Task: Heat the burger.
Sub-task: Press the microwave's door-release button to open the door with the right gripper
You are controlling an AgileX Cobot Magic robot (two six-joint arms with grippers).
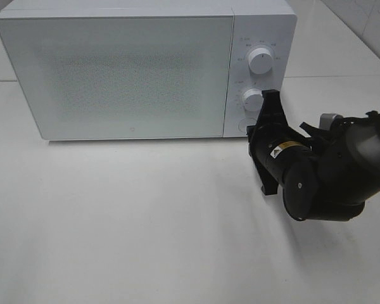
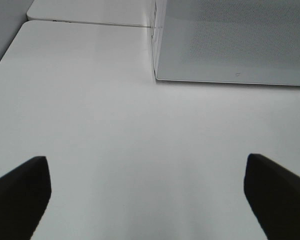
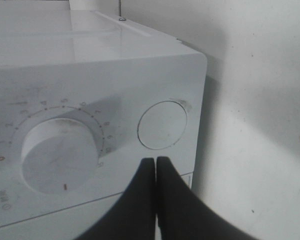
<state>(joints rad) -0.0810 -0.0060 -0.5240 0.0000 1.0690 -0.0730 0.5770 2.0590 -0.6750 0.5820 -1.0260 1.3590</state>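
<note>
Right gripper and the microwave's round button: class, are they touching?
Apart. The right wrist view shows the right gripper, jaws shut, ending just short of the round button, with a strip of the microwave panel between them.

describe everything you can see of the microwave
The microwave is a white, boxy, plastic-looking oven standing upright at the back of the white table. Its door is closed, grey-speckled in the middle, hiding the inside. Right of the door sit an upper dial, a lower dial and a round button beneath them. The right pincer, shut, points at its front close to that button; contact cannot be told.
</note>
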